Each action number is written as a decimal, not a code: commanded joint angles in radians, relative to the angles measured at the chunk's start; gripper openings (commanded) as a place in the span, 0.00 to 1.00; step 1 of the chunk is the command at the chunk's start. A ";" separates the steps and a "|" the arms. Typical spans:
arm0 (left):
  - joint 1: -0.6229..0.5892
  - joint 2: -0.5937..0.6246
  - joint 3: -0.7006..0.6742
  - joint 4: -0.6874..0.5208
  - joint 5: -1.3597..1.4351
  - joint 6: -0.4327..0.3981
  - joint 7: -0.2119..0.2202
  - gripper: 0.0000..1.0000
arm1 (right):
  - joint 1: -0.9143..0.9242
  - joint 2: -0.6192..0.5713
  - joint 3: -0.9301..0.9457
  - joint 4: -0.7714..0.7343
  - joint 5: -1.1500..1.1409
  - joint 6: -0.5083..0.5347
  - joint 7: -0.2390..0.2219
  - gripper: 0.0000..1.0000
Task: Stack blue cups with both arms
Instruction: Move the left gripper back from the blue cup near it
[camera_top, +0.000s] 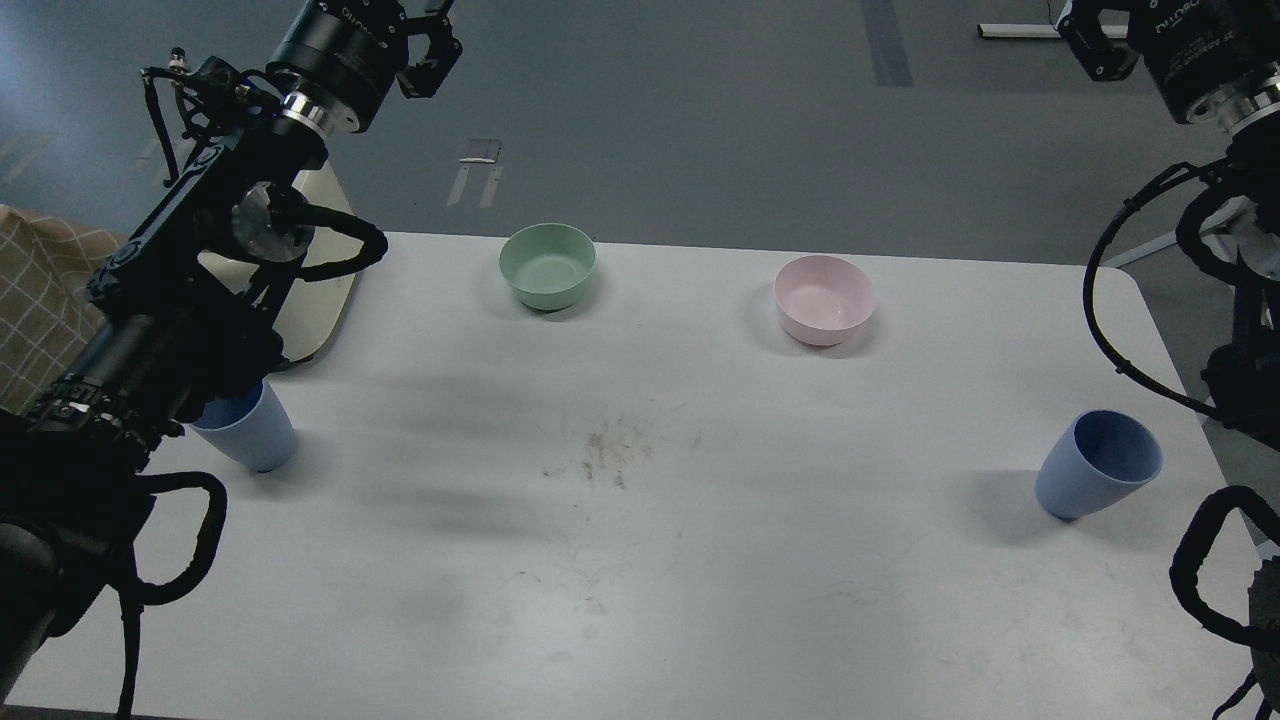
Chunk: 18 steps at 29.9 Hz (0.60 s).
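Observation:
Two blue cups stand upright on the white table, far apart. The left blue cup is near the table's left edge, its rim partly hidden behind my left arm. The right blue cup stands near the right edge, its dark inside showing. My left gripper is raised high at the top left, beyond the table's far edge, holding nothing; its fingertips are cut off by the frame. My right gripper is raised at the top right, mostly out of frame, well away from the cups.
A mint-green bowl and a pink bowl sit at the back of the table. A beige chair stands by the back left corner. Brown stains mark the table's middle.

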<state>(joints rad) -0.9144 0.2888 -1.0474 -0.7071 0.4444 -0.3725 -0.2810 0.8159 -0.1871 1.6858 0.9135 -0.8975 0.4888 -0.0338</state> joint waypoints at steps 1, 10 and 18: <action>0.003 0.007 0.001 0.000 0.000 0.000 0.002 0.98 | -0.007 -0.005 0.002 -0.001 0.002 0.000 0.000 1.00; 0.005 0.009 0.001 0.001 -0.003 -0.016 -0.003 0.98 | -0.049 -0.006 0.006 -0.005 0.070 0.000 0.002 1.00; 0.015 0.007 0.007 0.000 -0.032 -0.019 -0.033 0.98 | -0.061 -0.006 -0.002 -0.013 0.131 0.000 0.003 1.00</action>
<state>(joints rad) -0.9022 0.2933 -1.0449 -0.7057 0.4159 -0.3879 -0.2901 0.7644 -0.1936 1.6902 0.8998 -0.7695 0.4887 -0.0321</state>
